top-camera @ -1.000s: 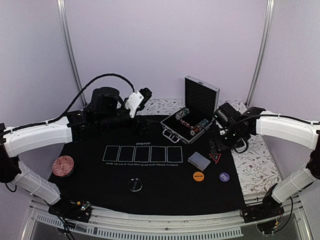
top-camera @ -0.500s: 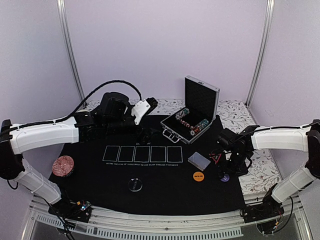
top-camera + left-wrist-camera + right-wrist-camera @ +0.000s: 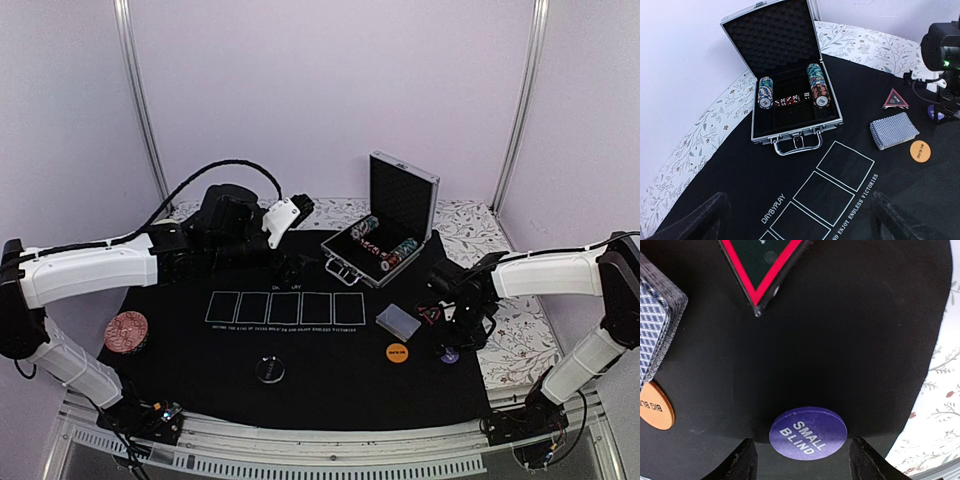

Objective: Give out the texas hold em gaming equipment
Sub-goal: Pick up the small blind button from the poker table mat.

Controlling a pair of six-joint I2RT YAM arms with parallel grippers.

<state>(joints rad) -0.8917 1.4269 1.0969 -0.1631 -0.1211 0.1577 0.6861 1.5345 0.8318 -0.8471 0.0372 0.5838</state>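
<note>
While R fingers [image 3: 742, 465] flank flat round purple disc [image 3: 808, 432], spread, empty, L fingers [image 3: 695, 222] wide apart, empty

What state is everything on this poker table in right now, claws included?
silver case: open, lid upright.
chip rows: lying in the silver case.
card deck: stacked, face down.
purple disc: lying flat.
orange disc: lying flat.
triangle marker: lying flat.
right gripper: open, straddling the purple disc.
left gripper: open, empty.

Purple disc [image 3: 808, 432]; orange disc [image 3: 655, 405]; red-edged black triangle marker [image 3: 765, 262].
</note>
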